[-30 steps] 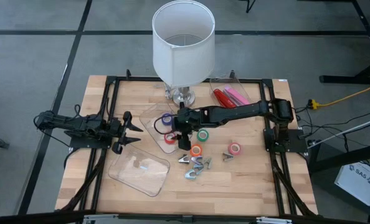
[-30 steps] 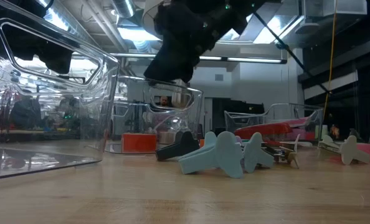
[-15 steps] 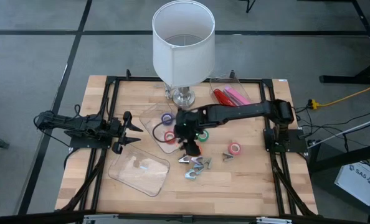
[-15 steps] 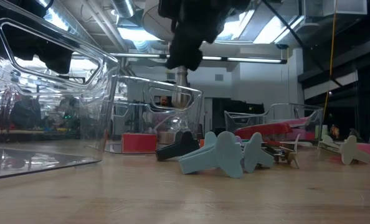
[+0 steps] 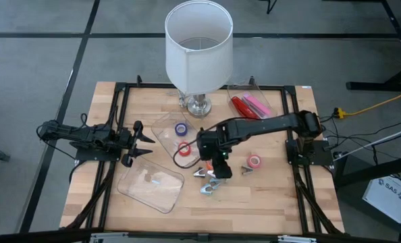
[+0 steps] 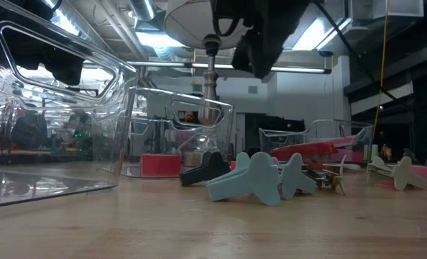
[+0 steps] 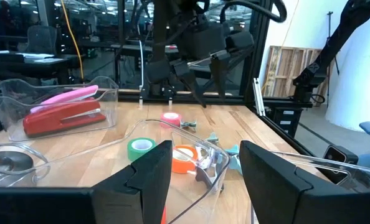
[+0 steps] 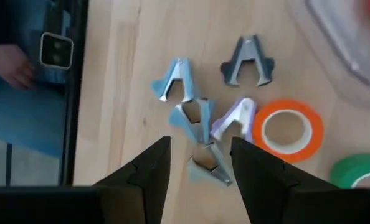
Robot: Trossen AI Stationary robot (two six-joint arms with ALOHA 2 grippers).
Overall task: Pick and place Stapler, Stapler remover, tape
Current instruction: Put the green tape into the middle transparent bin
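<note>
The right gripper point(image 5: 217, 165) hovers with fingers spread wide and empty above the cluster of staple removers point(image 8: 200, 118) on the table point(image 5: 275, 196), just beside the orange tape roll point(image 8: 287, 129) and green tape roll point(image 8: 361, 171). The red stapler point(image 7: 63, 116) lies in a clear tray point(image 7: 10, 102) at the table's far side. The left gripper point(image 5: 141, 143) waits at the left edge, fingers parted and empty.

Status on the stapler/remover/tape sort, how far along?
Looks partly done: the red and pink staplers lie in the back tray; a blue-purple tape roll and a red tape roll sit in the middle tray.
In hand: nothing. The right gripper hovers open over the staple removers.
Left: the orange roll, green roll, pink roll and all the removers.
The left gripper waits open at the left.
</note>
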